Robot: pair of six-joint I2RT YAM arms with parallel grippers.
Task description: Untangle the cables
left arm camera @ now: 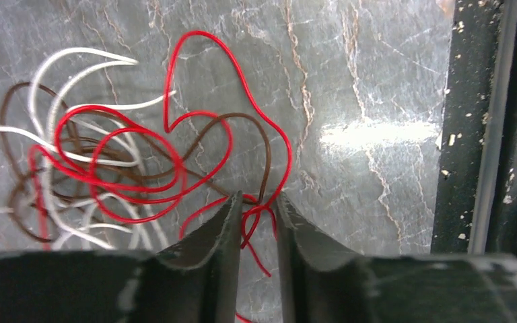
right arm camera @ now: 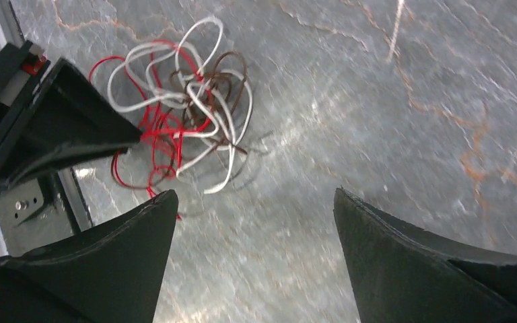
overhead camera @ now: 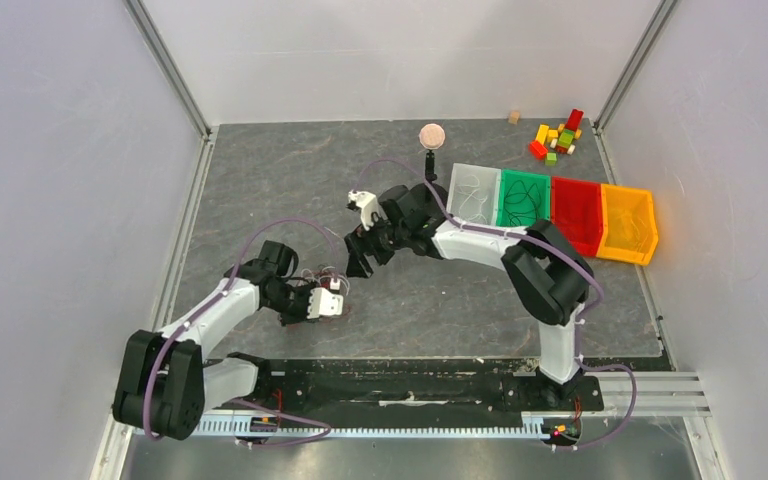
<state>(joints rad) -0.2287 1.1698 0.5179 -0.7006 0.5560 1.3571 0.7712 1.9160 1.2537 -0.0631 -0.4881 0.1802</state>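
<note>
Cables [left arm camera: 108, 161], a red/white/brown tangle, lie on the desk [overhead camera: 260, 180], well left of the bin row [overhead camera: 600, 215] and nearer the arm bases. Left end effector [left arm camera: 256, 202] is at the tangle's side away from the bins, jaws narrow, one red strand in the gap, not visibly pinched. Right end effector [right arm camera: 252, 195] hangs between bins and tangle, jaws wide, holding nothing.

The cables [left arm camera: 128, 168] are glossy, plastic-sheathed, the table surface [left arm camera: 377, 81] smooth, veined and faintly shiny, the fingers [right arm camera: 108, 269] of the right gripper [right arm camera: 254, 195] matt black.
</note>
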